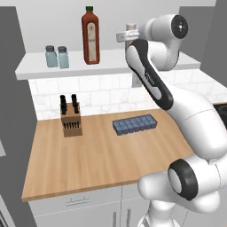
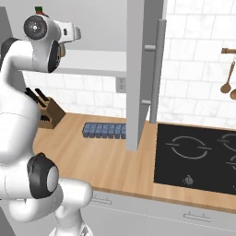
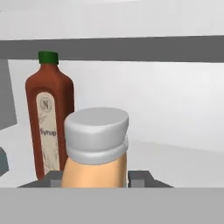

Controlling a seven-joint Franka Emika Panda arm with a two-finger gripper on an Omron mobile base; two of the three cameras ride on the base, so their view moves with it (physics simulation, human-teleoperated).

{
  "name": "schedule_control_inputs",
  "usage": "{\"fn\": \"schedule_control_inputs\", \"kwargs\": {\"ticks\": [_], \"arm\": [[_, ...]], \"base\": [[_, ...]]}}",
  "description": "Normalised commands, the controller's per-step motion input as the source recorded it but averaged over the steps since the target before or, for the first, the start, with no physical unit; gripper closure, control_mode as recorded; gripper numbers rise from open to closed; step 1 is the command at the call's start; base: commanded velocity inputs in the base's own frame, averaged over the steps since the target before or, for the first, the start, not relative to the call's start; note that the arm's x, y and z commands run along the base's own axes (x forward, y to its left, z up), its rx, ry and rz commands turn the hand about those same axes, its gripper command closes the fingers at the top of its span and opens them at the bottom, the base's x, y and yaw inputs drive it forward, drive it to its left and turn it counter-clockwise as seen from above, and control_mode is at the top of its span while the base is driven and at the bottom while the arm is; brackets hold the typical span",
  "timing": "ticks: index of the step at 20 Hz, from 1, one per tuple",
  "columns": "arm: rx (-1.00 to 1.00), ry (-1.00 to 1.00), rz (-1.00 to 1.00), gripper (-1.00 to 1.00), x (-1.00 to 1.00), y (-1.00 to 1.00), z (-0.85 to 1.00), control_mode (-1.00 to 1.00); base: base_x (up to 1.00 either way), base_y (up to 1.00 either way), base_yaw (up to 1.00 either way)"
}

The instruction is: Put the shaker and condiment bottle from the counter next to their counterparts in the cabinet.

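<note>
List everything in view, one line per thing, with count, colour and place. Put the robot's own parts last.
shakers: two, pale teal with dark grey caps, side by side at the left of the cabinet shelf
red sauce bottle: one, red with green cap and pale label, upright on the cabinet shelf
condiment bottle: one, orange-tan with pale cap, held at shelf height beside the red sauce bottle
cabinet shelf: one, white, above the counter
knife block: one, wooden with dark handles, at the back left of the counter
tray: one, blue-grey, compartmented, on the counter by the wall
counter: one, light wood
cooktop: one, black, set in the counter
hanging utensils: brown, on the wall
gripper: one, dark fingers shut on the condiment bottle
</note>
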Motion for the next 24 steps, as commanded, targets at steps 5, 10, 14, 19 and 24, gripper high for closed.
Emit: {"fn": "schedule_control_inputs", "kwargs": {"ticks": [5, 10, 14, 19, 24], "arm": [[0.14, -0.15, 0.00, 1.00, 0.04, 0.01, -0.32, -1.00], [0.21, -0.01, 0.00, 1.00, 0.28, 0.00, -0.05, -1.00], [0.17, 0.00, 0.00, 1.00, 0.34, 0.00, 0.00, -1.00], [0.02, 0.06, 0.00, 1.00, 0.40, 0.00, 0.00, -1.00], [0.00, 0.01, 0.00, 1.00, 0.23, 0.01, 0.00, -1.00]], "base": [[0.00, 0.00, 0.00], [0.00, 0.00, 0.00], [0.00, 0.00, 0.00], [0.00, 0.00, 0.00], [0.00, 0.00, 0.00]]}}
